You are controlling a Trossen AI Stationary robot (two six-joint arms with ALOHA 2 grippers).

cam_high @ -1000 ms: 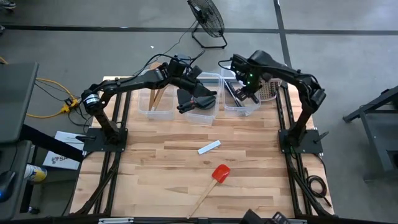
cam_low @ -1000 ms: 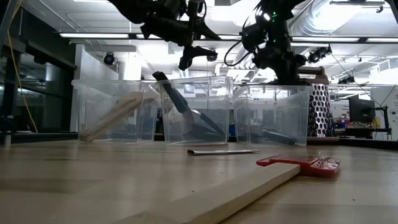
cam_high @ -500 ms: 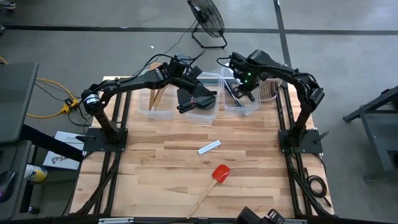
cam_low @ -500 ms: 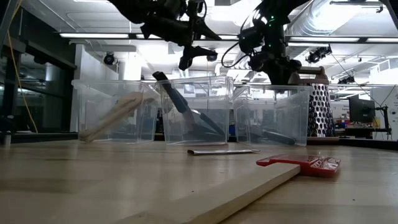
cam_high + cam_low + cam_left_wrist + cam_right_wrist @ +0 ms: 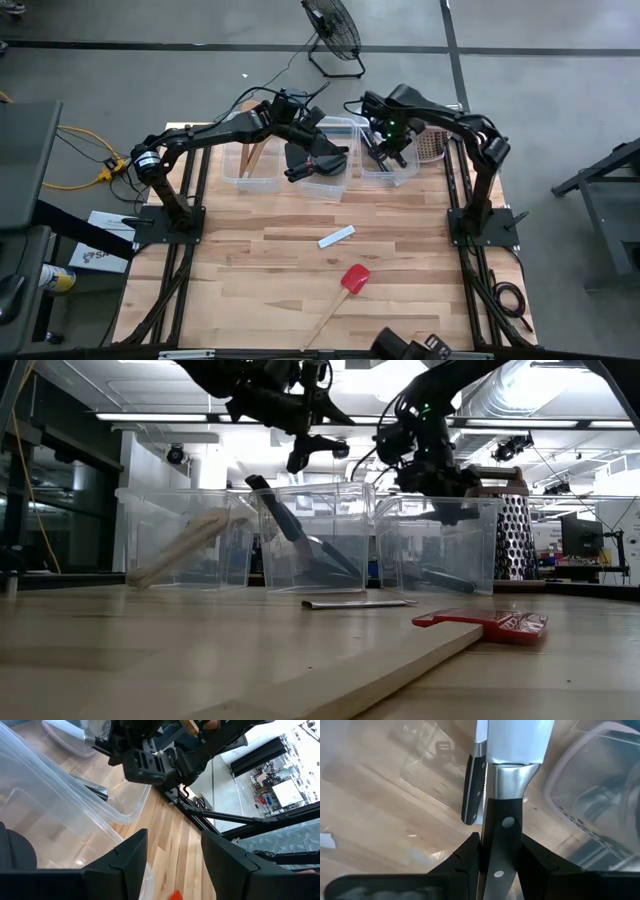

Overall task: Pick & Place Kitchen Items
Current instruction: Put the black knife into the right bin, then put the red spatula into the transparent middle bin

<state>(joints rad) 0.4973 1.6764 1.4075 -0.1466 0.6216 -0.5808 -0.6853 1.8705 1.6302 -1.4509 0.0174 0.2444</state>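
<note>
I am holding a black-handled knife in my right gripper, both fingers pinching its riveted handle, the blade pointing away from my wrist. I am hanging over the right-hand bin, where another knife is lying on the clear floor. My left gripper is hovering above the middle bin, fingers half open and holding nothing; a black turner is leaning inside that bin. Beside the middle bin, farther from the right-hand one, the left bin is holding pale wooden utensils. In front of the middle bin, a pale flat utensil is lying on the table, and beyond it the red-headed spatula.
</note>
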